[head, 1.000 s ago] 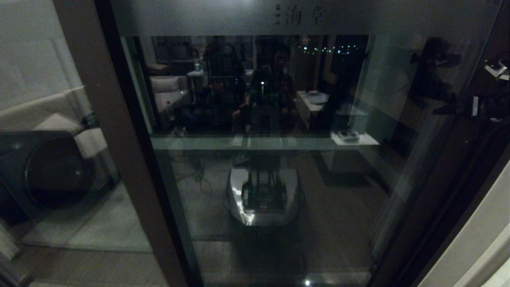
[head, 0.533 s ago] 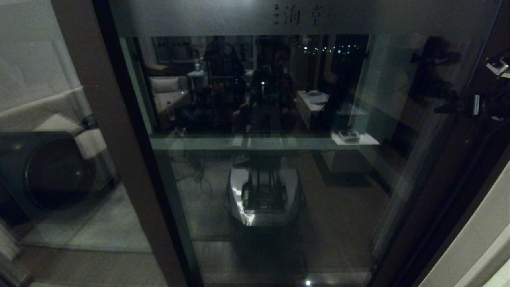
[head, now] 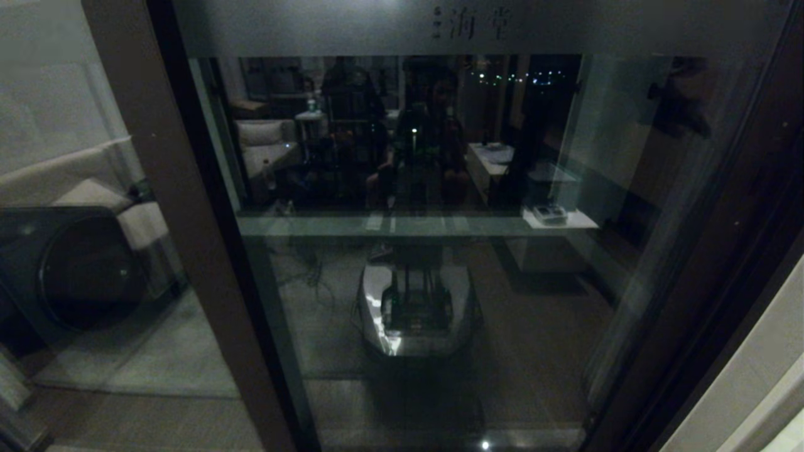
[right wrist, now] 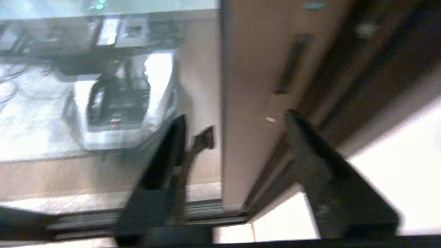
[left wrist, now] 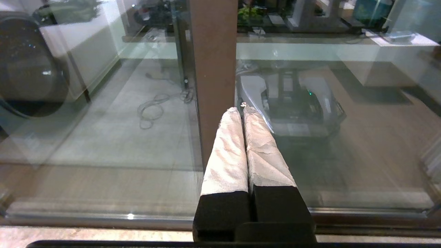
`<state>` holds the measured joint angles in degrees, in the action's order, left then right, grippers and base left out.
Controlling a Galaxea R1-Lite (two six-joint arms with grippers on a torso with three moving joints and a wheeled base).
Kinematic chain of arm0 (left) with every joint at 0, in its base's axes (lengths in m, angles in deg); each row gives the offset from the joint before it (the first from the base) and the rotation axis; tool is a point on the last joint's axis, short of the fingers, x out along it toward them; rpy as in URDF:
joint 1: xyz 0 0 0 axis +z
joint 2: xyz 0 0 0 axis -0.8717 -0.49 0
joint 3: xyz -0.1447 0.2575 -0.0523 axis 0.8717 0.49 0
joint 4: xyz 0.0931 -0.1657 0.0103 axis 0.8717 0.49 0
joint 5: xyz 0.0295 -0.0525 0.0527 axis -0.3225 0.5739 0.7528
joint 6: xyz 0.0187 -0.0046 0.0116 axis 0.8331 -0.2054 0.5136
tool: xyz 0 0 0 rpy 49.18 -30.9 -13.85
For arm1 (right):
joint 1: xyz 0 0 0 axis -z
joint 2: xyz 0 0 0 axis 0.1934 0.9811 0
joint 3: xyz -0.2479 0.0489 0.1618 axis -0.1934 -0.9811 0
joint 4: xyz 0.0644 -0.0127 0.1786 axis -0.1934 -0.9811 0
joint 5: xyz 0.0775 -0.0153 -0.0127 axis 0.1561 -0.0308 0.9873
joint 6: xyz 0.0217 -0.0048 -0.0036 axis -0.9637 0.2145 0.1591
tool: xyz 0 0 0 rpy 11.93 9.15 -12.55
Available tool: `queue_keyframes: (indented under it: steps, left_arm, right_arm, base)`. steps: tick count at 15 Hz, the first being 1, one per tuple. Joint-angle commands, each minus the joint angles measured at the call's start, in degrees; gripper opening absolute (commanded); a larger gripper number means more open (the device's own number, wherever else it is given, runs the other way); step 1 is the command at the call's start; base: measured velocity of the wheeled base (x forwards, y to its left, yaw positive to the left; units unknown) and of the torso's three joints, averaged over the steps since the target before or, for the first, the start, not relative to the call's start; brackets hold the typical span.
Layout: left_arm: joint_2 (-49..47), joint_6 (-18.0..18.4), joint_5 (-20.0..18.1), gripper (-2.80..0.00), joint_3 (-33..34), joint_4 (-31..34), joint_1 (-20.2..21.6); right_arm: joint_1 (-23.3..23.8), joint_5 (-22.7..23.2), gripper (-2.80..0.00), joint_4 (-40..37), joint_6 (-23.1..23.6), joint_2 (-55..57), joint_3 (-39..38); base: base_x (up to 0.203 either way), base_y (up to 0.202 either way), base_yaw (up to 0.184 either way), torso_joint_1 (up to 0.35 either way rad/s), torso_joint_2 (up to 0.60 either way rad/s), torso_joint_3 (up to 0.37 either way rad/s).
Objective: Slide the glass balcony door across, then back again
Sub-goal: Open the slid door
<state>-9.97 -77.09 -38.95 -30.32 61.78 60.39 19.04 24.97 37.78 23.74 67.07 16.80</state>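
Now the right tool (right wrist: 234, 117) is out of the head view: half a sec. ago it showed at that view's right edge, by the door's right stile, and only its dark reflection in the glass is left there. The right wrist view has it hanging low w/ fingers spread wide, gripping nothing, one finger either side of the brown stile, apparently clear of it, w/ the recessed slot handle (right wrist: 291, 63) just beyond. The glass balcony door (head: 408, 251) fills the head view, its left stile (head: 182, 220) overlapping the fixed pane (head: 69, 125) at left, its right stile close to the frame beside the white wall (head: 754, 376). It looks shut or nearly so, and has hardly shifted over the last sec. Judged from that, the return slide is prob. done and the arm is pulling away, tho the frames can't settle which pass this was. The left tool (left wrist: 243, 110) is clenched, padded fingers pressed together, empty, pointing at a brown stile w/o clearly touching it. Writing: the frosted top band (head: 314, 25) carries Chinese characters (head: 471, 24), too dim to read. No brand visible.
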Motion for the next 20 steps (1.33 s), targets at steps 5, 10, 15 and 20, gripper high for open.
queue_keyframes:
  steps: [5,10,15,20]
  left_arm:
    - [0.0,0.0,0.0,-2.8,0.0,0.0,0.0]
    - [0.0,0.0,0.0,-2.8,0.0,0.0,0.0]
    - [0.0,0.0,0.0,-2.8,0.0,0.0,0.0]
    - [0.0,0.0,0.0,-2.8,0.0,0.0,0.0]
  right_arm:
    - [0.9,-11.6,-2.8,0.1,0.1,1.8,3.0]
    - [0.7,-15.5,-2.8,0.2,-2.0,8.6,10.1]
    - [0.6,-15.8,-2.8,0.3,-3.7,14.8,16.1]
    - [-0.2,-17.3,-2.8,5.8,-3.7,17.6,16.3]
  base:
    - [0.0,0.0,0.0,0.0,0.0,0.0]
    - [0.0,0.0,0.0,0.0,0.0,0.0]
    - [0.0,0.0,0.0,0.0,0.0,0.0]
    - [0.0,0.0,0.0,0.0,0.0,0.0]
